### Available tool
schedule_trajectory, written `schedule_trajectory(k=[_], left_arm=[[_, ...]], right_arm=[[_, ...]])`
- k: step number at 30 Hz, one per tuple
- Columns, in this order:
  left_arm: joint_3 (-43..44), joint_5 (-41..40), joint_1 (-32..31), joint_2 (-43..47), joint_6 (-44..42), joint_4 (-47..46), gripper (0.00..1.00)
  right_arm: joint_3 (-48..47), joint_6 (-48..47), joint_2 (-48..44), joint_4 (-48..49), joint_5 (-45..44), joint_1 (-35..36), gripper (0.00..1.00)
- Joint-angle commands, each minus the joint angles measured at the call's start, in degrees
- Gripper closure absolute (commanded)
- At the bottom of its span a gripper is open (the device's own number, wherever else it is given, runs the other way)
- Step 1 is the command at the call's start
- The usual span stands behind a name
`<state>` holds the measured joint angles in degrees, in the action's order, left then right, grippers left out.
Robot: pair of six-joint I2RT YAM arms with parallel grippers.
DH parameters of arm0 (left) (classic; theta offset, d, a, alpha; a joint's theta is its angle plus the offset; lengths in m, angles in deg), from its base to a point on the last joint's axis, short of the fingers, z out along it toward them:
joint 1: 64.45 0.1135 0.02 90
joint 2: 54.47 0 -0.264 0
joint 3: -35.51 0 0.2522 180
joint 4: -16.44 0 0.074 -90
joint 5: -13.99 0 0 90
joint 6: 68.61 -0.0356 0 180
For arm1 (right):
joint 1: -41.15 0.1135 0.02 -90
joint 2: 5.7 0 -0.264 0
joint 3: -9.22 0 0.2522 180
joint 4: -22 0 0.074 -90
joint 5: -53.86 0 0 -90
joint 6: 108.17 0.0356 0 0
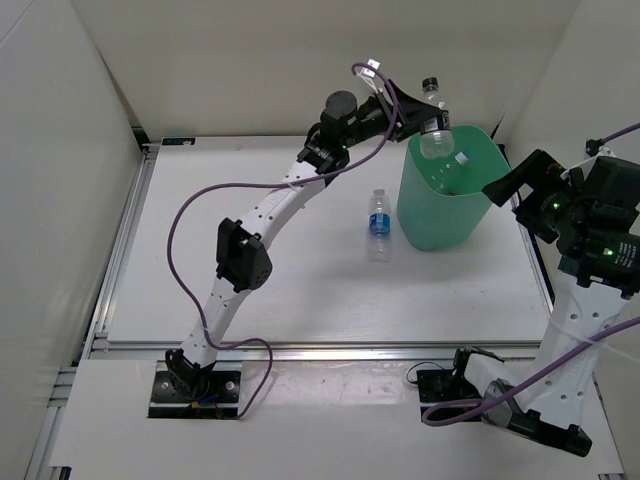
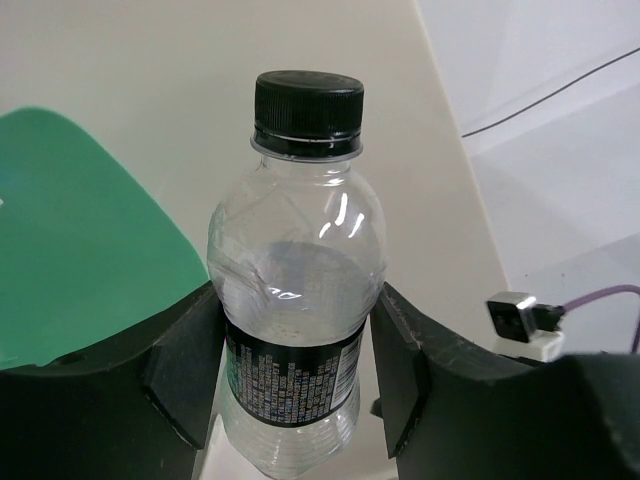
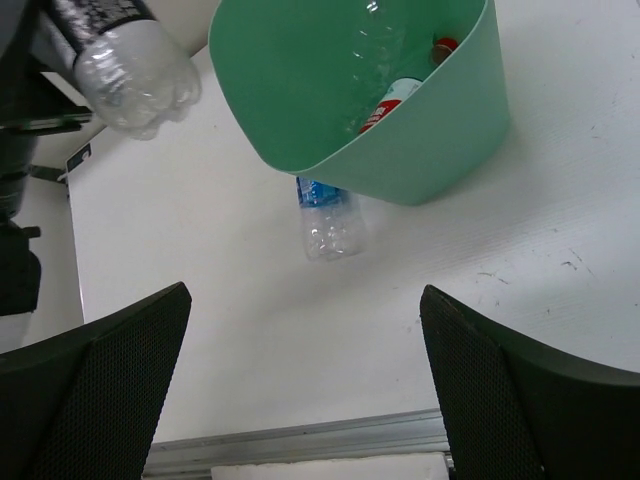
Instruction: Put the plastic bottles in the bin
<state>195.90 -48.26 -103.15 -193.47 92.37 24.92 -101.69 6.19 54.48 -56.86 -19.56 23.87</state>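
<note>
Up at the far right of the surface (image 1: pixel 300 300), the left claw (image 1: pixel 416 118) is clenched on the black-labelled bottle (image 1: pixel 433 120); in the left wrist view its two black fingers (image 2: pixel 185 370) press on either side of the label, with the black cap above them and the clear shoulder of the bottle bare between; the bottle hangs in the air over the far left part of the rim of the bin (image 1: pixel 445 210), its base end over the opening and its cap end outside.

The mint-green bin stands on the surface near the right edge; inside it the right wrist view shows the red-labelled bottle (image 3: pixel 396 98) with its red cap against the wall, and beside it an unlabelled bottle (image 3: pixel 368 45), clear and hard to make out.

The blue-labelled bottle (image 1: pixel 379 224) lies on its side on the surface just beside the bin, on its left in the top view, cap toward the far end; whether it touches the bin I cannot tell.

The right claw (image 3: pixel 305 400) is released, its fingers spread wide and grasping nothing; it hovers above the surface on the right of the bin, looking down at it.
</note>
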Motion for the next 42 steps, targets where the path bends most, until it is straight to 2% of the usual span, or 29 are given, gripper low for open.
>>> schedule_trajectory(k=[1,7,10,15,19,21,24,26,27,29,30,32,33,34,38,42], left_arm=[[0.8,-3.5,0.3,1.0,-0.5,-2.2,0.54],[0.8,-4.6,-3.3,-1.0,-1.5,-1.5,0.42],[0.8,-4.1,-3.8,-1.6,-2.7,-0.3,0.20],[0.2,-2.4,-3.8,-1.6,-4.7,1.7,0.00],[0.2,-2.4,-3.3,0.8,-9.4,5.8,0.00],[-3.3,-2.4,-1.5,4.6,-11.4,7.9,0.00],[-3.4,-3.9,1.5,7.5,-17.3,13.9,0.00],[-8.4,-6.7,4.1,13.5,-22.2,18.5,0.00],[-15.7,-10.6,4.9,15.9,-23.3,19.3,0.00],[-21.9,-12.2,7.7,20.3,-24.0,21.0,0.00],[-26.1,-9.7,8.8,20.3,-24.0,22.1,0.00],[-28.2,-3.3,10.4,19.7,-25.4,22.1,0.00],[-28.2,3.0,10.4,17.6,-27.1,22.7,0.00],[-29.6,5.0,10.4,16.8,-28.8,22.7,0.00],[-35.4,7.8,9.9,14.6,-34.0,23.7,0.00],[-36.3,13.3,9.9,9.3,-31.5,23.7,0.00]], right_arm=[[-2.5,-1.9,-1.5,0.0,-0.3,-0.3,0.01],[-2.4,-2.5,-2.0,0.0,0.2,-0.3,0.01],[-3.0,-2.5,-1.5,0.0,0.2,-0.3,0.01],[-2.4,-2.5,-0.9,0.0,0.2,-0.3,0.01],[-2.3,-1.9,-0.4,1.1,0.7,-0.3,0.01],[-2.3,-1.9,-0.4,1.1,0.7,-0.3,0.01],[-1.7,-1.4,-0.4,1.7,0.7,-0.3,0.01],[-1.7,-1.4,0.1,1.7,1.3,-0.3,0.01],[-1.7,-1.4,0.1,1.7,1.3,-0.3,0.01],[-1.7,-1.4,0.1,1.7,0.7,-0.3,0.01],[-1.7,-1.4,0.1,1.7,0.7,-0.3,0.01],[-1.7,-1.4,0.1,1.7,0.2,-0.3,0.01],[-1.7,-1.4,0.1,1.7,-0.5,-0.3,0.01],[-1.7,-1.4,-0.5,1.7,-1.0,-0.3,0.01],[-1.2,-1.4,-1.0,1.7,-2.4,-0.3,0.01],[-1.2,-2.5,-2.3,1.7,-3.8,-0.3,0.01]])
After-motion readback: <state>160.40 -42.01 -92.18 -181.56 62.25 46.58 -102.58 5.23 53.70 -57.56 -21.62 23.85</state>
